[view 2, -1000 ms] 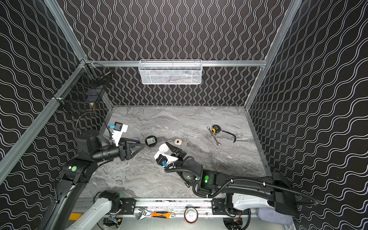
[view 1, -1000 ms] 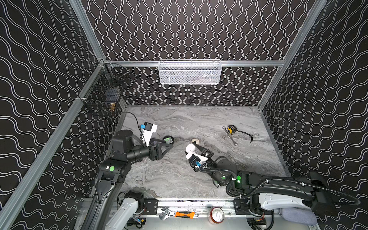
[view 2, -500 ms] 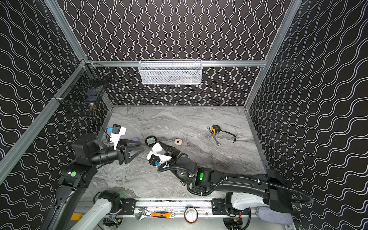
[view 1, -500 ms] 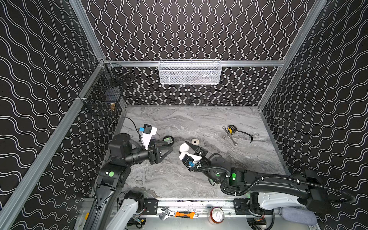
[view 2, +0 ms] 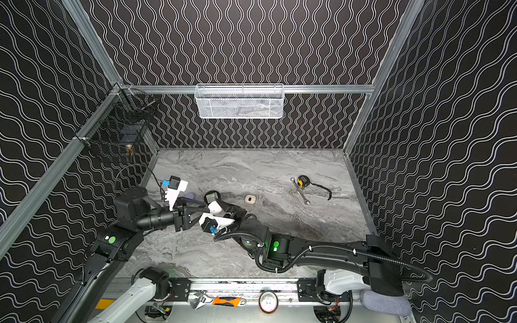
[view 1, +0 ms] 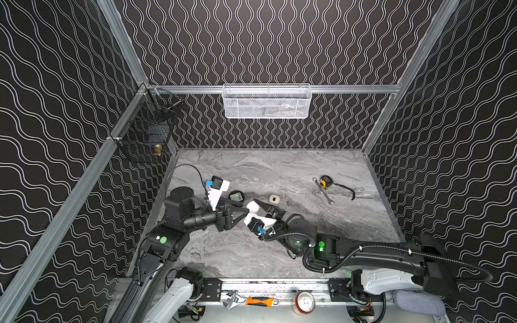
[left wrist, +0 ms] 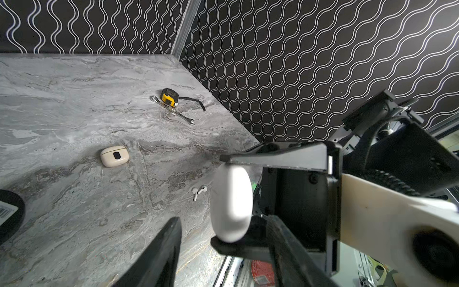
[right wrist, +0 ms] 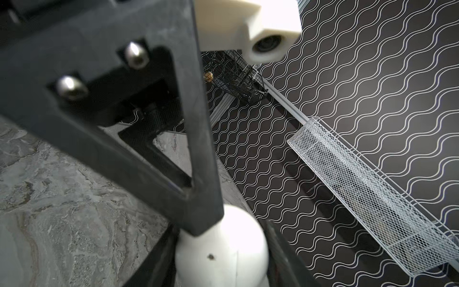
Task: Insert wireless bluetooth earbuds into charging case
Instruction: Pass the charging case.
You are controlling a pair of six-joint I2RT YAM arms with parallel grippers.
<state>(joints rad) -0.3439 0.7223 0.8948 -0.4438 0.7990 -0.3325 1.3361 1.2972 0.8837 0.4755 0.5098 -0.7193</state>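
My right gripper (right wrist: 221,248) is shut on a closed white charging case (view 1: 253,207), held above the table left of centre. My left gripper (left wrist: 223,220) faces it with its jaws open on either side of the case (left wrist: 231,203). A gap shows beside one finger, and the other finger's tip overlaps the case (right wrist: 231,248) in the right wrist view. Two white earbuds (left wrist: 198,192) lie on the table below, seen only in the left wrist view. A cream case (view 1: 274,199) lies closed further back.
A black round tin (view 1: 236,196) sits behind the left gripper, with a lilac object (view 2: 190,195) beside it. A tape measure (view 1: 325,181) and wrench (view 1: 324,193) lie at the back right. A white mesh basket (view 1: 265,102) and a black wire basket (view 1: 148,131) hang on the walls.
My right arm has carried the white case leftwards to the left gripper. The left gripper's jaws have narrowed and now stand around the case.
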